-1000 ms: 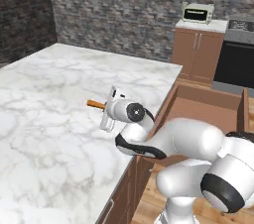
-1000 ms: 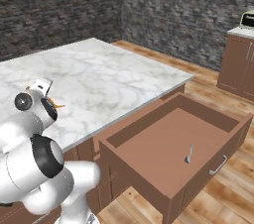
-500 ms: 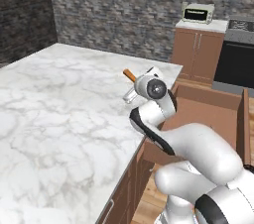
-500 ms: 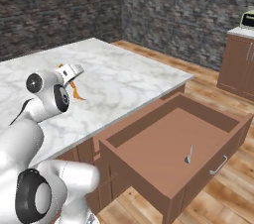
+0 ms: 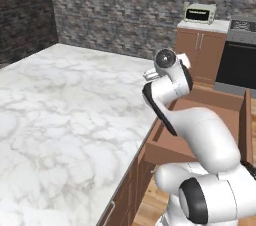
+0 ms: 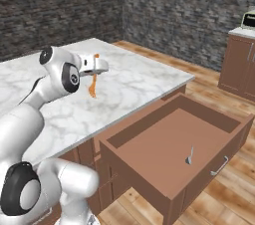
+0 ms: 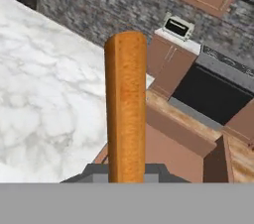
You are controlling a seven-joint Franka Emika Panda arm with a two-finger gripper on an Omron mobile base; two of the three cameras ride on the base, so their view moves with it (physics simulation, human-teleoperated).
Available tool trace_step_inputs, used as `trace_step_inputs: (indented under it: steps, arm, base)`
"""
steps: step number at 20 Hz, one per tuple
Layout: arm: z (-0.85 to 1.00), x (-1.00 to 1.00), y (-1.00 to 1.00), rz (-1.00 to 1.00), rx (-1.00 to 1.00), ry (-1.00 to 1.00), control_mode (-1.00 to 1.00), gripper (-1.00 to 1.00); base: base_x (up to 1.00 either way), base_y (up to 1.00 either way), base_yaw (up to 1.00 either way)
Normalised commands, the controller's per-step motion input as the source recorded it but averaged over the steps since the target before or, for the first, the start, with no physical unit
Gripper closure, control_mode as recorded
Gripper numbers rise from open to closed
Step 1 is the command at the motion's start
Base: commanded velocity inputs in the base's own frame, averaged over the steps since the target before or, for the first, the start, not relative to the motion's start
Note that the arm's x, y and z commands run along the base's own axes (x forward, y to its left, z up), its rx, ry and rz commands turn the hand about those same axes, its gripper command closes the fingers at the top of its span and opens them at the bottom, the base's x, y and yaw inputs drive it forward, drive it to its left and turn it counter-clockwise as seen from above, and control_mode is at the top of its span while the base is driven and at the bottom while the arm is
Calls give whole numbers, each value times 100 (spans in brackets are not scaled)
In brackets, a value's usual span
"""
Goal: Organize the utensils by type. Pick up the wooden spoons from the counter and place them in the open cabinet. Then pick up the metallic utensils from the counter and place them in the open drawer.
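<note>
Change noted: over the last second the wooden spoon has been lifted off the surface and carried across it toward the drawer side. A second ago it was held low over the mid marble; half a sec later it was raised near the far edge; now the gripper is high over the marble near that edge, as seen in the right base view. The base cams have not shifted, so this is arm motion, not a drive.

Meaning for the task — judged as the transport leg of the wooden-spoon step. No wooden spoons are seen on the marble. A small silvery spoon already lies on the bottom of the open drawer, toward its front. The wooden spoon looks like the last item; what is left is to get it into the open cabinet and let go.

Gripper state: clamped on the wooden spoon, jaws narrow, the orange-brown shaft pinched between the tips in the hand view.

Orientation: in the right base view the wooden spoon hangs from the gripper, long axis approx vertical, free end pointing down at the marble, clear of it. In the hand view the shaft runs straight out from between the tips, along the gripper's own line. The visible end is blunt and rounded; a bowl cannot be made out, so which end is held cannot be told.
</note>
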Motion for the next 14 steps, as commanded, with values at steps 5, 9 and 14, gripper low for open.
trace_step_inputs:
  steps: [5,9,14]
  arm:
    - [-52,0,-100,-39,22,-1,-100,100]
    - [-68,0,-100,-29,18,-1,-100,100]
    - [-50,0,-100,-25,19,5,-100,100]
  base:
    - [0,0,0]
    - [0,0,0]
    - [0,0,0]
